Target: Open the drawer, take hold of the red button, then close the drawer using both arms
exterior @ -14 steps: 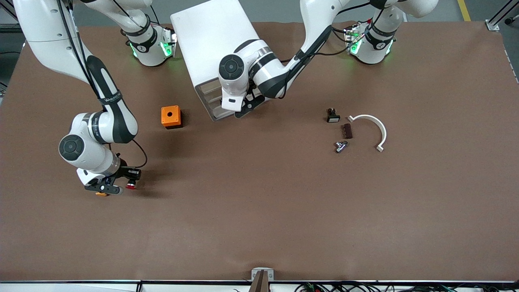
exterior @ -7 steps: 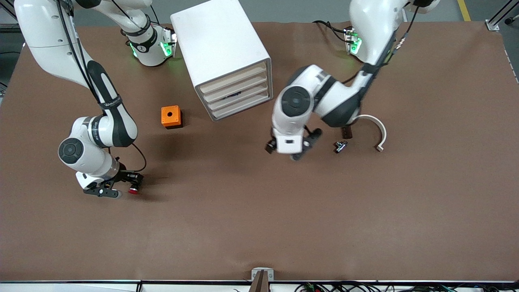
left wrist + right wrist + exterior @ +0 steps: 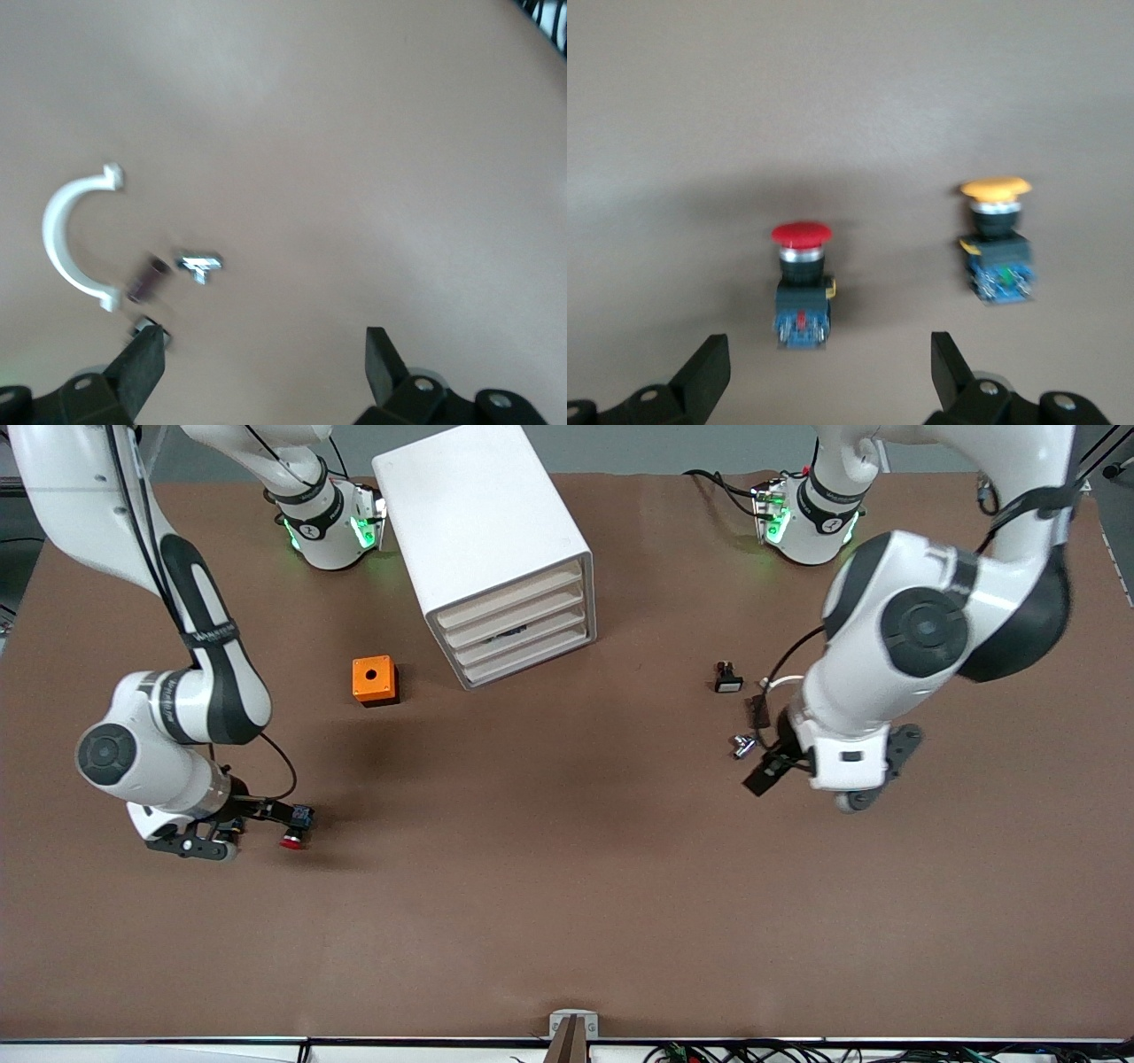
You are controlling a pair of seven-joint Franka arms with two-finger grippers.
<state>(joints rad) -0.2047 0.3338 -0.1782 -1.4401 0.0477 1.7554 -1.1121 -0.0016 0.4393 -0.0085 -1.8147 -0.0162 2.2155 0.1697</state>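
Button (image 3: 802, 285) lies on table toward right arm's end, near orange button (image 3: 996, 250); right gripper (image 3: 232, 831) just beside it, jaws wide, empty; left gripper (image 3: 819, 771) over clutter, open, empty; drawer (image 3: 508, 601) shut. Button likely light, rigid, slick cap; grip black body.

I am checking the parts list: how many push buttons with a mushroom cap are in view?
2. The red-capped button and the orange-capped button lie side by side on the table toward the right arm's end. Others may be hidden inside the closed drawers.
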